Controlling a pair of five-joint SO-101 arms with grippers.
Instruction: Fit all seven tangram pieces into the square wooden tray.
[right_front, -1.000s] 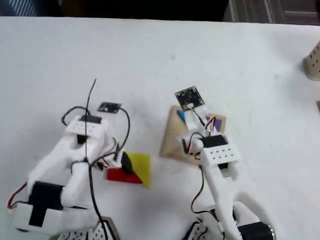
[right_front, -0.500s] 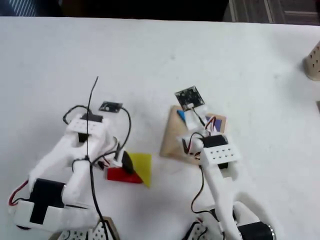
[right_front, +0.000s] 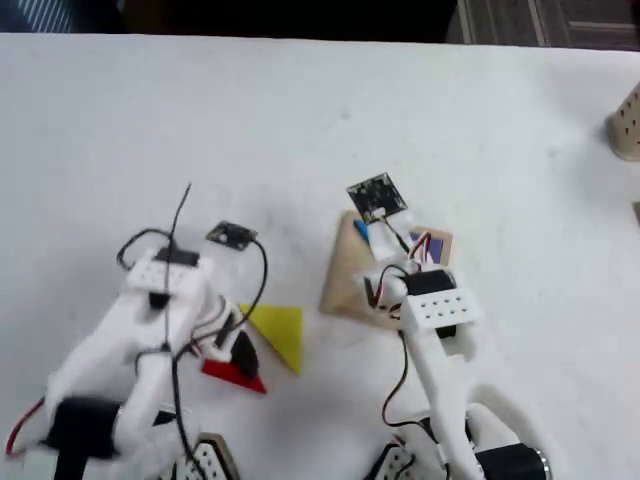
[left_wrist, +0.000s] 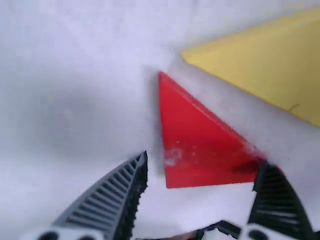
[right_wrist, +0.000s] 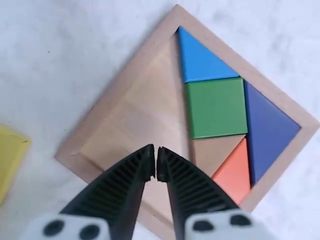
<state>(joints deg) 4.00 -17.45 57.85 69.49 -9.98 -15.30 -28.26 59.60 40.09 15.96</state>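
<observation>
- Straddling the red triangle (left_wrist: 190, 130), left gripper (left_wrist: 203, 162) is spread wide (one finger right at its corner).
- right gripper (right_wrist: 156, 156) pinched closed, empty, above the wooden tray (right_wrist: 127, 110).

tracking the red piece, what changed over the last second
The left gripper drew back toward its arm's base, open around the red triangle, dragging it away from the yellow triangle. The yellow triangle, the wooden tray and the right gripper, shut above the tray, stayed put.
</observation>
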